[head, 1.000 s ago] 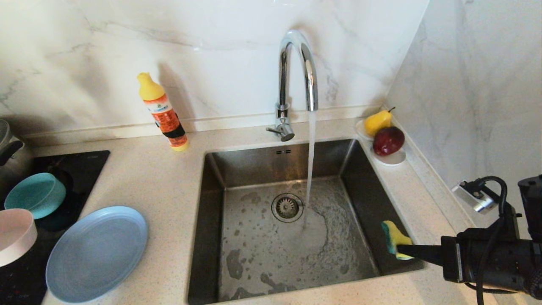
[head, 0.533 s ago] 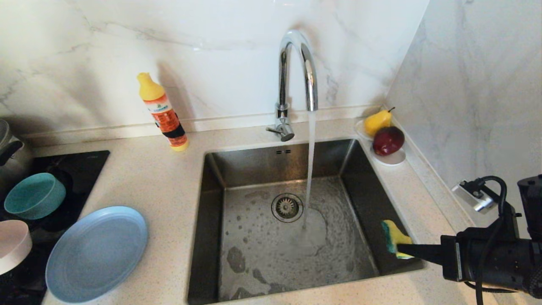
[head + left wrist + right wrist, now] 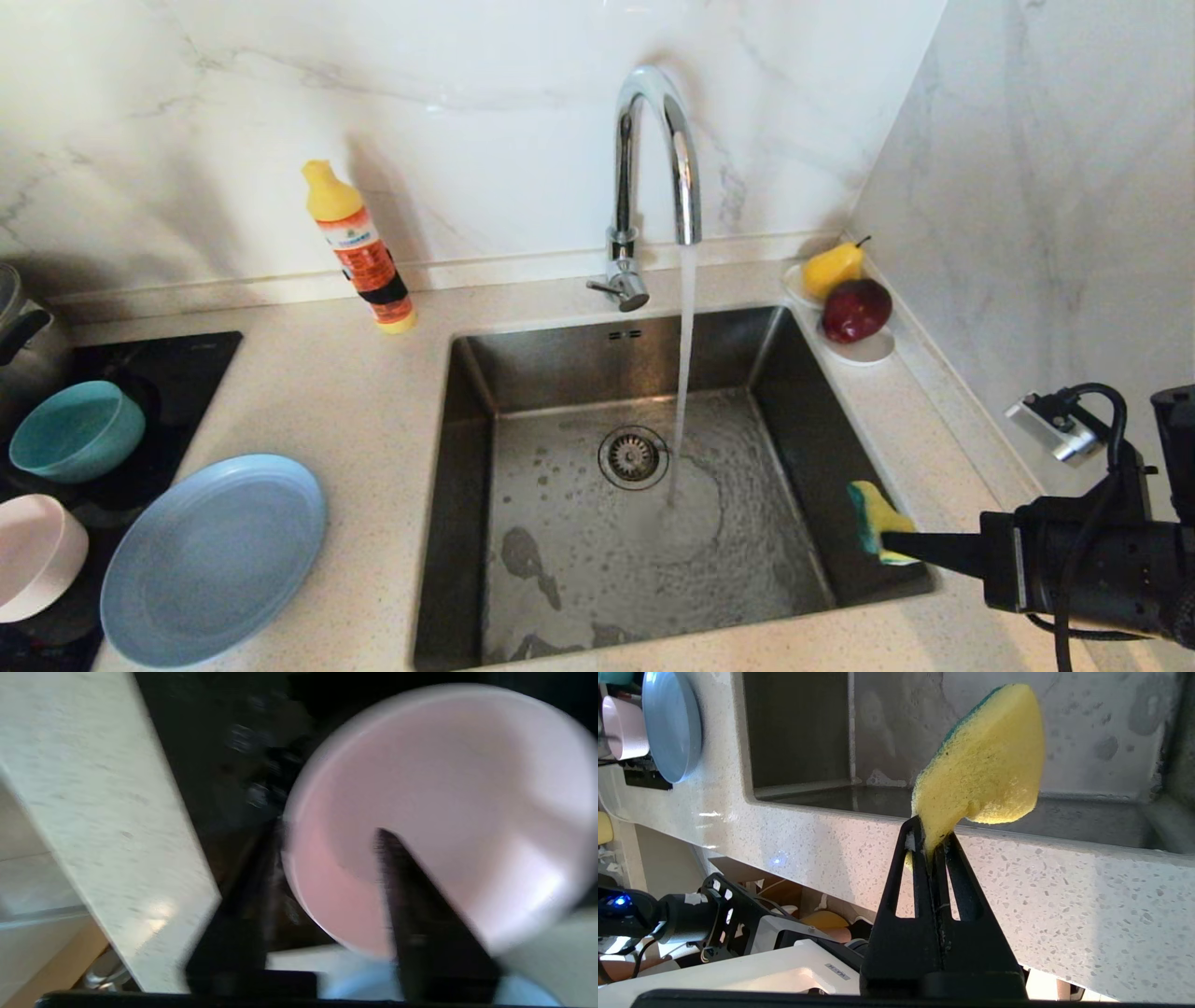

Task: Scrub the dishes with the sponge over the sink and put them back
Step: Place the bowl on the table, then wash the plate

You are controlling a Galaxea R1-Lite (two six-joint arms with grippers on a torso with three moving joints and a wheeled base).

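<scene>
The pale pink bowl (image 3: 37,555) stands upright on the black hob at the far left, beside the teal bowl (image 3: 75,429) and the grey-blue plate (image 3: 215,555). In the left wrist view my left gripper (image 3: 327,833) is open astride the pink bowl's (image 3: 444,788) rim, one finger inside and one outside, with gaps on both sides. This gripper is out of the head view. My right gripper (image 3: 896,546) is shut on the yellow and green sponge (image 3: 873,518) over the sink's (image 3: 616,364) front right corner. The right wrist view shows the sponge (image 3: 985,765) pinched at the fingertips.
Water runs from the chrome faucet (image 3: 653,140) onto the sink floor near the drain strainer (image 3: 633,457). An orange detergent bottle (image 3: 359,247) leans at the back wall. A white dish with pear and apple (image 3: 845,299) sits at the back right. A pot (image 3: 19,327) stands far left.
The pink bowl has sunk and turned from tilted, white side showing, to upright on the hob. My left gripper has opened off it. The right gripper and sponge have barely shifted.
</scene>
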